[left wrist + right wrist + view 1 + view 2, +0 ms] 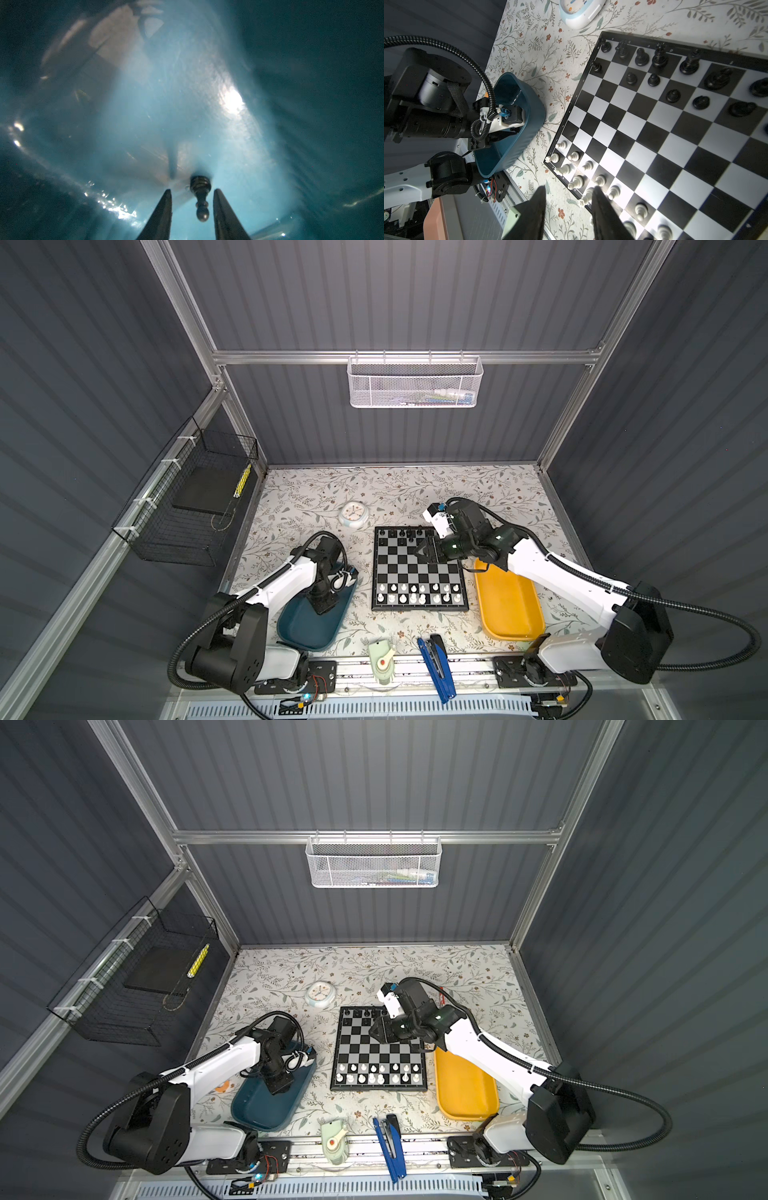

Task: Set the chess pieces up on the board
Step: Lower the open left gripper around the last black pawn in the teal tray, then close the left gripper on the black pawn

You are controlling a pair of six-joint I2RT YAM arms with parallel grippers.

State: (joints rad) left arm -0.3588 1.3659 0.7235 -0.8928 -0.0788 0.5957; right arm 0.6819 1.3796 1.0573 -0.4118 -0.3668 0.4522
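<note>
place: robot lab test cell | enclosure: grey ribbed wall panels [374, 294] on aluminium frame [291, 357] | storage: white mesh basket [414, 383], black wire basket [187, 506] | rig: left arm [282, 585], right arm [561, 572] bolted to front rail [353, 672]

board [411, 569] black and silver-grey checks, black rim; white chess pieces [413, 596]; black chess pieces [641, 56]; teal tray [307, 632]; yellow tray [509, 610]; table cover [299, 497] cream, grey leaf sprigs, small rust flowers; clock [353, 514] white, pale blue edge
</note>
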